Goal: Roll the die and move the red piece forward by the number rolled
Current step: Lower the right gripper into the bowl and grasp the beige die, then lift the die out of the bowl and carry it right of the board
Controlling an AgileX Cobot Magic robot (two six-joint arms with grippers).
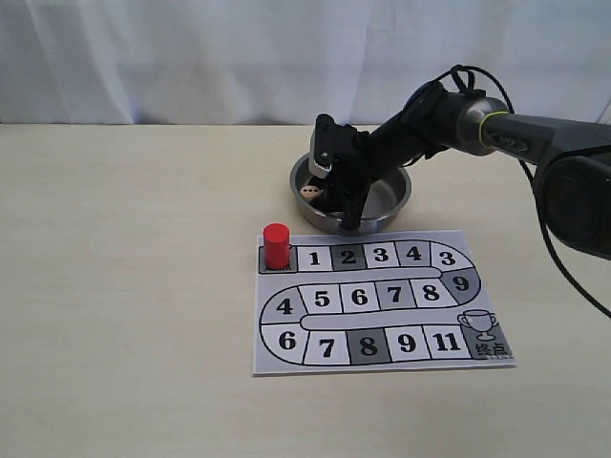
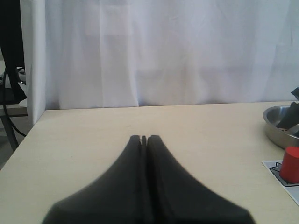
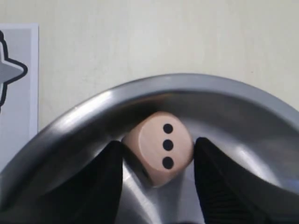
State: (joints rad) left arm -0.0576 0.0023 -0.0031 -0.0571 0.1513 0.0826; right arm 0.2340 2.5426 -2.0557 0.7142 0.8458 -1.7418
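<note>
The die, a pale tan cube showing a three-pip face, sits low inside the steel bowl against its sloping wall. My right gripper reaches into the bowl, and its black fingers meet the die on both sides. From outside, the die shows just left of the right gripper in the bowl. The red piece stands upright on the grey start square of the board; it is also at the frame's edge. My left gripper is shut and empty above bare table.
The printed board with numbered squares and a trophy square lies in front of the bowl. A white curtain hangs behind the table. The right arm and its cables stretch in from the right. The table's edge and a dark stand lie beside the left arm.
</note>
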